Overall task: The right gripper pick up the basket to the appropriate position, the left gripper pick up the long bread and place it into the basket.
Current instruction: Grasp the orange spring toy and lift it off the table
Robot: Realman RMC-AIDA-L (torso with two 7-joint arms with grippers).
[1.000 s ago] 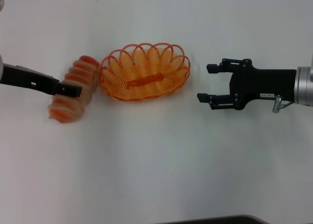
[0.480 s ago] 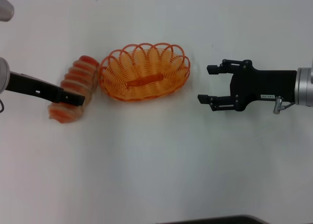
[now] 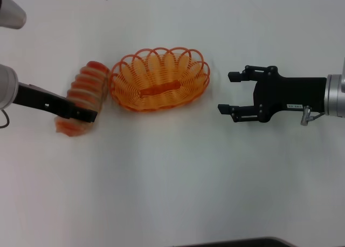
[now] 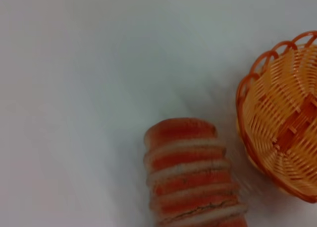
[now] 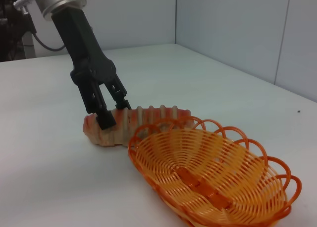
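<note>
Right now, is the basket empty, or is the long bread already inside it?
Empty. The basket shows only bare orange wire inside; the long bread lies on the table beside it, under the left pincer.

Hidden across its middle in the head view by the left gripper [image 3: 86,114] — the long bread [image 3: 86,88], near end smeared. Cut off by the left wrist view's edges: the loaf's near end and much of the basket [image 4: 277,123]. Clipped at the right wrist view's lower edge — the basket's near rim. Impossible to tell whether the fingers [image 5: 106,120] touch the bread.
</note>
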